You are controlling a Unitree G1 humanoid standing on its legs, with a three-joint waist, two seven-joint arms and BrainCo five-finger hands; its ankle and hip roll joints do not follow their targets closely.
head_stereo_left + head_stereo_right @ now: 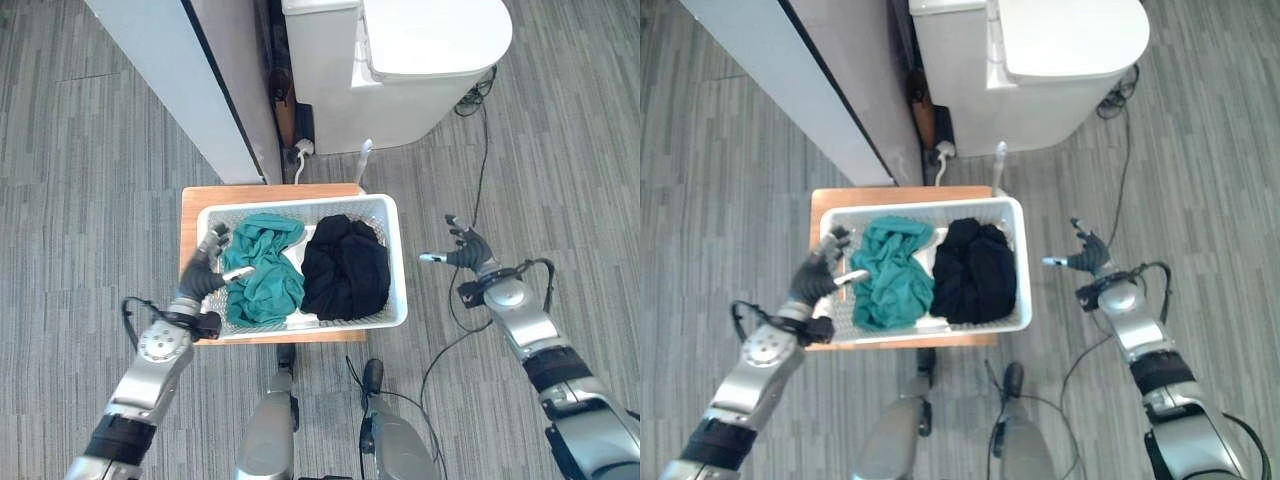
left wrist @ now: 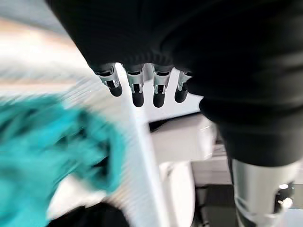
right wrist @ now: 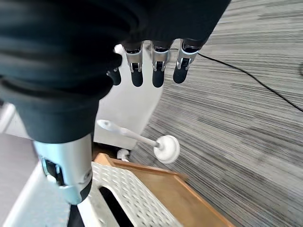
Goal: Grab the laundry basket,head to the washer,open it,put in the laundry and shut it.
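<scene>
White basket (image 1: 392, 262) on wooden table (image 1: 194, 198), seemingly.

A low wooden table (image 1: 192, 200) stands on grey striped flooring (image 1: 90, 180) (a white panel (image 1: 180, 80) rises just behind).

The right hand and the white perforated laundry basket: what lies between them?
Only bare grey striped floor lies between the right hand and the white perforated laundry basket, as the left eye view shows.
</scene>
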